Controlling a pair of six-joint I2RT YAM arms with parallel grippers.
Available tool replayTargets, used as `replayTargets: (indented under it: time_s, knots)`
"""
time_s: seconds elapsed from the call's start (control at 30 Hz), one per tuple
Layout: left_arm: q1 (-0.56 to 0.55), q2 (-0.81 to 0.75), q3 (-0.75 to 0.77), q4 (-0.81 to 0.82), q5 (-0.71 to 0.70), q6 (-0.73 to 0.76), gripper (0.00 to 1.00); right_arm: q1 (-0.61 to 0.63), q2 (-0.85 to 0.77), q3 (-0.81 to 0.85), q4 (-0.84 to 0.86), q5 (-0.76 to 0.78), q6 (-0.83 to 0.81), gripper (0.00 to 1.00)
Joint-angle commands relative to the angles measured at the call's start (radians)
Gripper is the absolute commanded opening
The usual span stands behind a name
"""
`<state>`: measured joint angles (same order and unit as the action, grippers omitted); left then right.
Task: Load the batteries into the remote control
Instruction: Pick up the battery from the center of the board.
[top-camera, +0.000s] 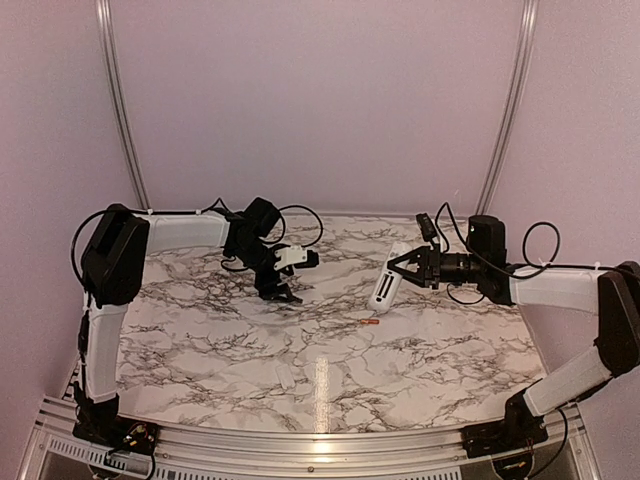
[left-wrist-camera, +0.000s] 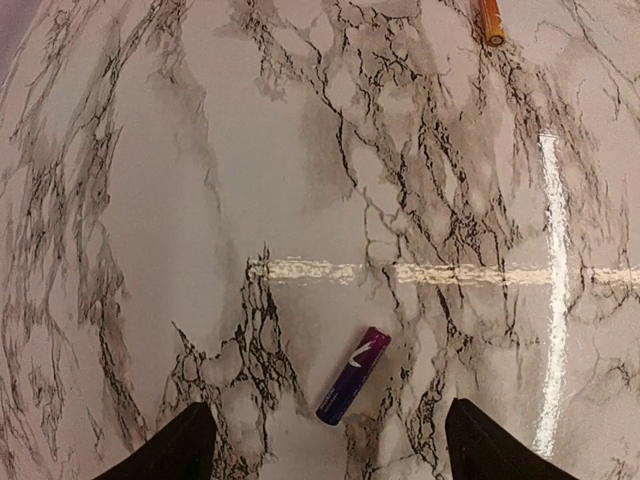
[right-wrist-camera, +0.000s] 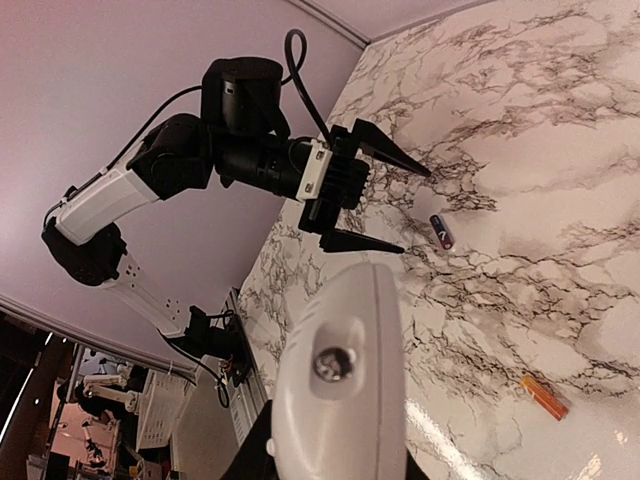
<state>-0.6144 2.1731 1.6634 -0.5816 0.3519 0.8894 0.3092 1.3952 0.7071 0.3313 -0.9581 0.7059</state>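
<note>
A dark purple battery lies flat on the marble table, in the gap between my left gripper's black fingertips, touching neither. That gripper is open and points down at the left-centre of the table. The orange battery lies further toward the middle, also seen as the orange battery at the left wrist view's top edge. My right gripper is shut on the white remote control, held tilted above the table. The remote control takes up the lower middle of the right wrist view.
A small plain white flat piece lies near the front of the marble table. Metal rails run along the front edge and up the back wall. The left arm reaches in from the table's far side in the right wrist view.
</note>
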Motion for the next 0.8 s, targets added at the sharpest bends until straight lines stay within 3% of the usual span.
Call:
replayTargets:
  time_s: [0.0, 0.33, 0.6, 0.77]
  knots:
    - [-0.01, 0.07, 0.078, -0.037, 0.056, 0.034, 0.82, -0.01, 0.008, 0.026, -0.005, -0.003, -0.011, 0.0]
    - [-0.013, 0.207, 0.222, -0.16, 0.073, 0.037, 0.72, -0.013, 0.004, 0.048, -0.037, 0.001, -0.028, 0.0]
    - [-0.013, 0.238, 0.246, -0.198, 0.015, 0.005, 0.42, -0.013, 0.005, 0.059, -0.041, 0.004, -0.026, 0.0]
    - [-0.014, 0.233, 0.24, -0.197, -0.033, -0.017, 0.29, -0.013, 0.011, 0.062, -0.043, 0.006, -0.027, 0.0]
